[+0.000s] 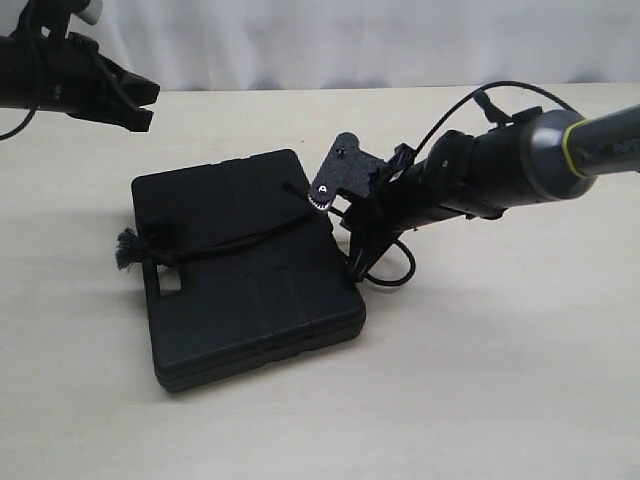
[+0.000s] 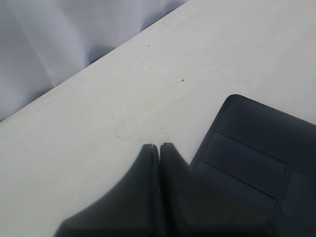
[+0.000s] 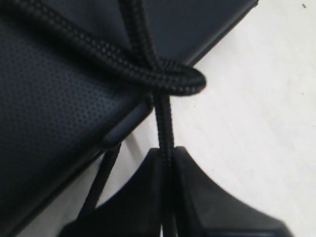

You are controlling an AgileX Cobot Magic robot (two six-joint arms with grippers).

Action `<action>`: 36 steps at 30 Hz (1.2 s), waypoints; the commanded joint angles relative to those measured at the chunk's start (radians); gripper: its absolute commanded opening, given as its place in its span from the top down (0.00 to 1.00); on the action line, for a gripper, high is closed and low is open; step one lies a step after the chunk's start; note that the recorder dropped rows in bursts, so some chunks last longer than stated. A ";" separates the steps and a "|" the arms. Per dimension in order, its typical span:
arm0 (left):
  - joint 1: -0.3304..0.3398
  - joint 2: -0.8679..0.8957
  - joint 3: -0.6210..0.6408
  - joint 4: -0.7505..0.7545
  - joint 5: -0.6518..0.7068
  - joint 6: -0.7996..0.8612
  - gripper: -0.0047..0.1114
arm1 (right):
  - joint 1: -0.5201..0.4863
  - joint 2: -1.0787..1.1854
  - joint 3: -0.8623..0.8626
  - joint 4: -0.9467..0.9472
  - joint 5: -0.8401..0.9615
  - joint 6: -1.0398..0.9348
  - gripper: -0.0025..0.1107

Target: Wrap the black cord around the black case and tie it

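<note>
Pinching black cord [image 1: 230, 243] with right gripper [image 1: 358, 262] at right edge of black case [image 1: 245, 290].
Exterior: case flat on pale table [image 1: 480, 380], cord stretched across lid from frayed tuft [image 1: 127, 250] by handle slot at left edge to right edge, then down into right gripper, low and just beside case; left gripper [image 1: 140, 105] up at far left, well apart from case and cord. Left wrist: fingers pressed together, nothing between them, over bare table, case corner near. Right wrist: fingers clamped on one taut cord strand; bend of second strand hooked round it at case edge, just ahead of fingertips, rest slanting over textured lid.
</note>
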 commanded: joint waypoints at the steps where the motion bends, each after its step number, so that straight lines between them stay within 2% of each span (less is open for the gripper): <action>1: 0.000 -0.005 0.004 -0.011 0.009 0.000 0.96 | 0.002 -0.043 0.001 0.037 -0.007 0.004 0.94; 5: 0.000 -0.005 0.004 -0.011 0.063 0.016 0.96 | 0.002 -0.049 0.001 0.037 0.011 0.004 0.94; 12: 0.000 0.016 0.004 -0.005 0.291 0.139 0.96 | 0.017 -0.049 0.001 0.058 0.008 -0.003 0.94; 20: 0.000 0.117 0.004 0.047 0.458 0.282 0.96 | 0.084 -0.049 0.001 0.061 -0.120 0.015 0.94; 25: 0.000 0.176 -0.019 0.033 0.550 0.282 0.96 | 0.092 -0.049 0.001 0.061 -0.131 0.026 0.94; 27: 0.000 0.178 -0.026 0.018 0.546 0.282 0.91 | 0.095 -0.049 0.001 0.061 -0.120 0.033 0.86; 29: 0.000 0.178 -0.026 0.019 0.535 0.282 0.82 | 0.095 -0.049 0.001 0.061 -0.114 0.033 0.66; 31: 0.000 0.178 -0.026 0.019 0.528 0.282 0.80 | 0.095 -0.067 0.001 0.055 -0.078 0.031 0.54; 33: 0.000 0.178 -0.026 0.019 0.528 0.282 0.80 | 0.095 -0.109 0.001 0.055 -0.020 0.031 0.49; 36: 0.000 0.178 -0.026 0.019 0.528 0.282 0.80 | 0.095 -0.189 0.001 0.055 0.090 0.035 0.49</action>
